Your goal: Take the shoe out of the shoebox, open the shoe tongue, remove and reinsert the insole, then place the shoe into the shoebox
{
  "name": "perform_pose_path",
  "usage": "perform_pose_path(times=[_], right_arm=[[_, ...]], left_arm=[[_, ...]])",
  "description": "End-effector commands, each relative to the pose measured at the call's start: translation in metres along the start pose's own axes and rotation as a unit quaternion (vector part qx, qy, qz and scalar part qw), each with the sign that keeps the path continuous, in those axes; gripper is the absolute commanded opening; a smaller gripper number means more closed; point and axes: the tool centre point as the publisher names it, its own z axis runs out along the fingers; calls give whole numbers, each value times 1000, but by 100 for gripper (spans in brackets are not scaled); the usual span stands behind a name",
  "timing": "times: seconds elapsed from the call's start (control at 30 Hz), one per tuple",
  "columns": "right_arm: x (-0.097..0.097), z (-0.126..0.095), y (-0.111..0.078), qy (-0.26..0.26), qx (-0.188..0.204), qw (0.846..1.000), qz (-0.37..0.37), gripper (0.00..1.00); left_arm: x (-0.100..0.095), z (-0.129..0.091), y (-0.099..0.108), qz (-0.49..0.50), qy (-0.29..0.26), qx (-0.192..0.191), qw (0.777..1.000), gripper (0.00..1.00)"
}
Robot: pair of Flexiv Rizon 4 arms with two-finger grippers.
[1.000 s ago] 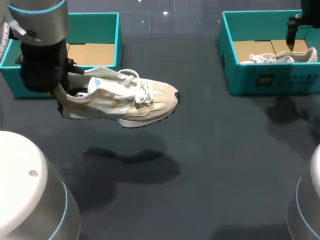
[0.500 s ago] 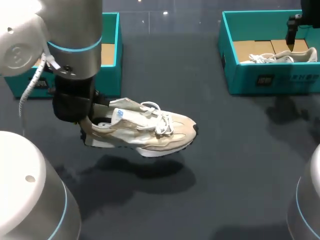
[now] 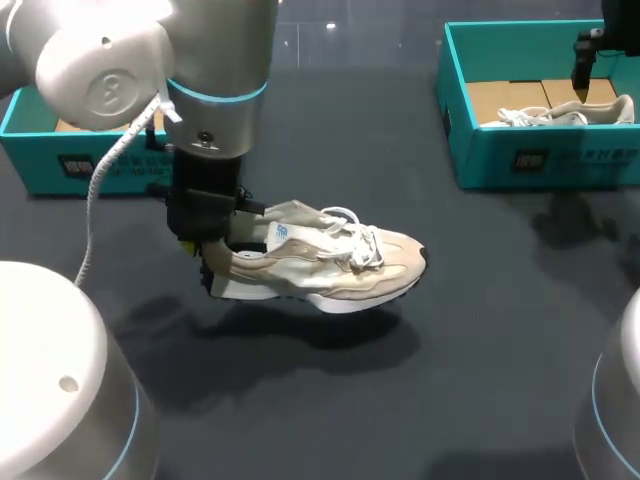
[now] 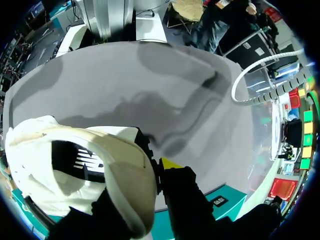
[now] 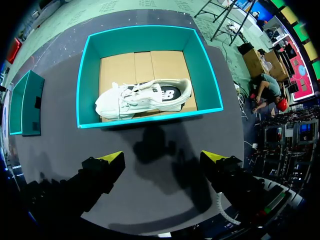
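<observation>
A beige sneaker with white laces [image 3: 330,262] hangs just above the dark table, toe pointing right. My left gripper [image 3: 214,262] is shut on its heel collar. In the left wrist view the heel [image 4: 75,165] fills the space beside the gripper [image 4: 151,171]; one yellow fingertip [image 4: 170,163] shows outside the collar and the other is hidden inside the shoe. My right gripper [image 5: 164,160] stands open above the near wall of the right teal shoebox [image 5: 150,117], which holds a second white sneaker [image 5: 145,97]. The same gripper [image 3: 583,75] shows at the head view's far right.
The left teal shoebox [image 3: 40,150] stands at the back left, mostly behind my left arm. The right shoebox [image 3: 540,160] with its sneaker [image 3: 560,113] stands at the back right. Dark table surface [image 3: 480,330] lies between and in front of them.
My left arm has carried the sneaker away from the left shoebox, rightward and toward the table's front, and lower. The right arm has not moved.
</observation>
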Motion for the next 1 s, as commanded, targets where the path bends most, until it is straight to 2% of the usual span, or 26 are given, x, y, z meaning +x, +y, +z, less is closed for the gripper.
perform_pose_path(times=[0.03, 0.17, 0.33, 0.57, 0.73, 1.0], right_arm=[[0, 0, 0, -1, 0, 1000, 1, 100], [0, 0, 0, -1, 0, 1000, 1, 100], [0, 0, 0, -1, 0, 1000, 1, 100], [0, 0, 0, -1, 0, 1000, 1, 100], [0, 0, 0, -1, 0, 1000, 1, 100], [0, 0, 0, -1, 0, 1000, 1, 100]], left_arm=[[-20, 12, 6, -10, 20, 10, 1000, 0], [-41, 26, 4, 1, 25, 9, 1000, 0], [-57, 41, 2, 0, 31, -15, 999, 0], [-73, 63, 6, -7, 33, -6, 999, 0], [-85, 77, 10, -7, 27, -18, 999, 0], [-95, 95, 16, -6, 22, -16, 1000, 0]])
